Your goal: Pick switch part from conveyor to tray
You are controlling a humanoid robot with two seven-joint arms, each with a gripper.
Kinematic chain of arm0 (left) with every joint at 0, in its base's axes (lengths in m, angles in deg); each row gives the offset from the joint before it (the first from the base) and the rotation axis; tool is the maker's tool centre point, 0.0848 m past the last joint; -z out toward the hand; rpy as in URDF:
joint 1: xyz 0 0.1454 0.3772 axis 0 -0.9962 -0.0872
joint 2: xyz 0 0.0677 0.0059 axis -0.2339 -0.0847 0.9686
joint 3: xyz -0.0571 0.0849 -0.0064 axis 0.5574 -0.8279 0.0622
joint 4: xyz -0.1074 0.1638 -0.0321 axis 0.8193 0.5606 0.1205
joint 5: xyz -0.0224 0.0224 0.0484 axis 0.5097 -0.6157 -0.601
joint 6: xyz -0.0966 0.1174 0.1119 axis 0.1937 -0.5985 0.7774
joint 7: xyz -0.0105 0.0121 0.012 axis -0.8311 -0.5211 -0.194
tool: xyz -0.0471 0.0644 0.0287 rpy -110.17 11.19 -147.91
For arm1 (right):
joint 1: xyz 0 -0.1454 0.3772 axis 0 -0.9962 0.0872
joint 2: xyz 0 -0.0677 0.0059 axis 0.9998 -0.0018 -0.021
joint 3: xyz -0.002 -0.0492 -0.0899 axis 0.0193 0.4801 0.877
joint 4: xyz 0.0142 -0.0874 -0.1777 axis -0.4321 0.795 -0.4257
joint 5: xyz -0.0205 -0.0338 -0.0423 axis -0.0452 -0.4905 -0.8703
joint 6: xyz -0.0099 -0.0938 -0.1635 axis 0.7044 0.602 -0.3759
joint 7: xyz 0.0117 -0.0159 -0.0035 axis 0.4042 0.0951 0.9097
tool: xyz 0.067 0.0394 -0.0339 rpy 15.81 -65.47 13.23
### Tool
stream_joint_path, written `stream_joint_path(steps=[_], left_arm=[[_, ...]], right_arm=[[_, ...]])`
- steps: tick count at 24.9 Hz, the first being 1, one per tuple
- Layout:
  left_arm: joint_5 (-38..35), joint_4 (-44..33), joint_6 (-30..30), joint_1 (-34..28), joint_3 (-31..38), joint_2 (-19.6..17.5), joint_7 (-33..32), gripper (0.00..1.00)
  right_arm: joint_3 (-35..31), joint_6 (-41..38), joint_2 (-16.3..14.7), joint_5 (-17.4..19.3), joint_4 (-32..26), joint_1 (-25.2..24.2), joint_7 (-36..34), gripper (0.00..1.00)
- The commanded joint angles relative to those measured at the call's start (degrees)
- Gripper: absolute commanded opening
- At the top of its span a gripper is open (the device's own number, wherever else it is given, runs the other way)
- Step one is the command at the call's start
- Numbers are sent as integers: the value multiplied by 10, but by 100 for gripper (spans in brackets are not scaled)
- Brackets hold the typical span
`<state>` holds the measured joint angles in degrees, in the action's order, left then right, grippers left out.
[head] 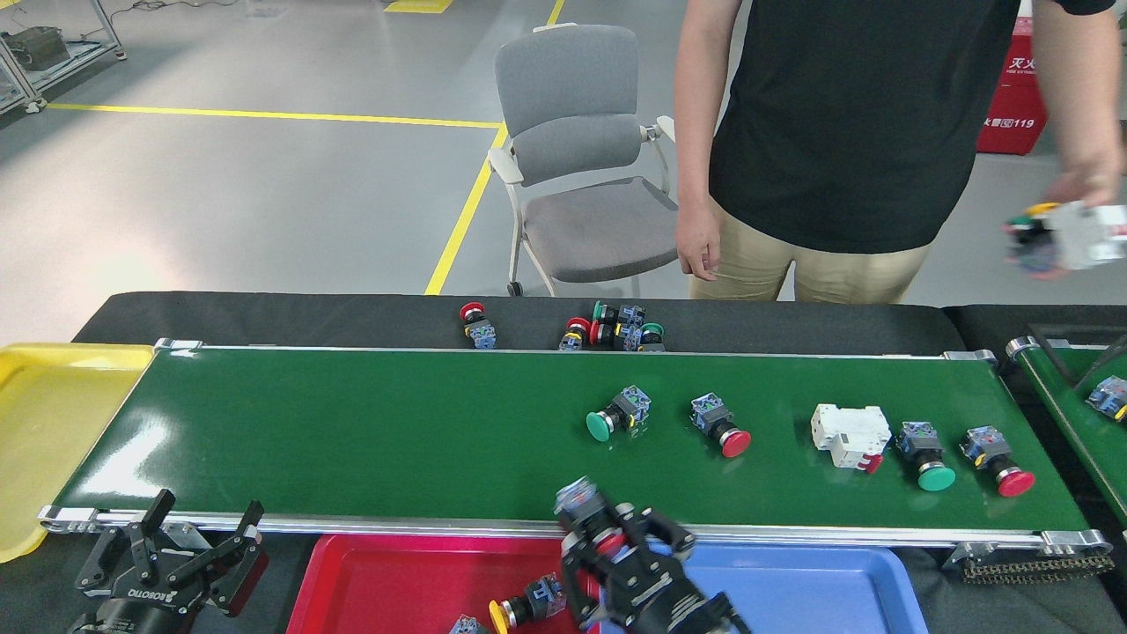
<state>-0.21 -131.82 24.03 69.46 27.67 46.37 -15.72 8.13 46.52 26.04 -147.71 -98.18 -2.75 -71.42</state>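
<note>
Two trays sat just below the conveyor [396, 431]: the red tray [387, 572] held a yellow-capped switch [528, 603] (another partly cropped), the blue tray [792, 586] showed bare. Between them, the right gripper [607, 537] was clenched on a red switch part [585, 515] — the left gripper [189, 546] hung spread.

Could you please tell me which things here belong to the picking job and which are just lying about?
Job:
conveyor
right gripper holding a red switch part
red tray
blue tray

Lying about:
office chair
yellow tray
fire-extinguisher box
</note>
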Motion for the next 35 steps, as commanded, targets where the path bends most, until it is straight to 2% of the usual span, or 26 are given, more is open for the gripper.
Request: stream_joint_path(steps=[1,2,5,10,13,18,20,22,26,30,33,35], left_arm=[[1,-5,2,8,1,-6,1,100],[0,-5,2,9,0,-6,1,100],[1,-5,5,12,-19,-8,1,100],[0,32,56,79,-109,-16,-1,100],[-1,60,61,124,-167,-10,-2,100],[-1,106,53,184,-267,-5,-6,100],[-1,132,50,212,-281,15,-27,100],[-1,157,50,230,-282,30,-43,100],[-1,196,48,235,-279,34,-47,100],[-1,216,30,241,-278,34,-47,100],[-1,222,9,243,-278,33,-47,100],[-1,233,1,251,-278,32,-47,100]], right_arm=[[16,-11,0,0,-9,3,1,93],[17,-13,0,0,-9,3,1,99],[15,-12,1,0,-9,8,1,99],[4,6,3,-1,-11,18,1,99],[-56,65,11,-1,-20,42,0,99],[-181,217,8,-1,-16,91,-7,99],[-241,250,2,-1,-12,95,-12,99],[-288,252,-12,-1,-12,78,-20,99],[-300,241,-46,1,-22,-6,-95,99],[-301,158,-59,7,-49,-99,-134,99],[-300,100,-55,8,-49,-114,-138,99],[-297,93,-49,7,-48,-113,-135,99]])
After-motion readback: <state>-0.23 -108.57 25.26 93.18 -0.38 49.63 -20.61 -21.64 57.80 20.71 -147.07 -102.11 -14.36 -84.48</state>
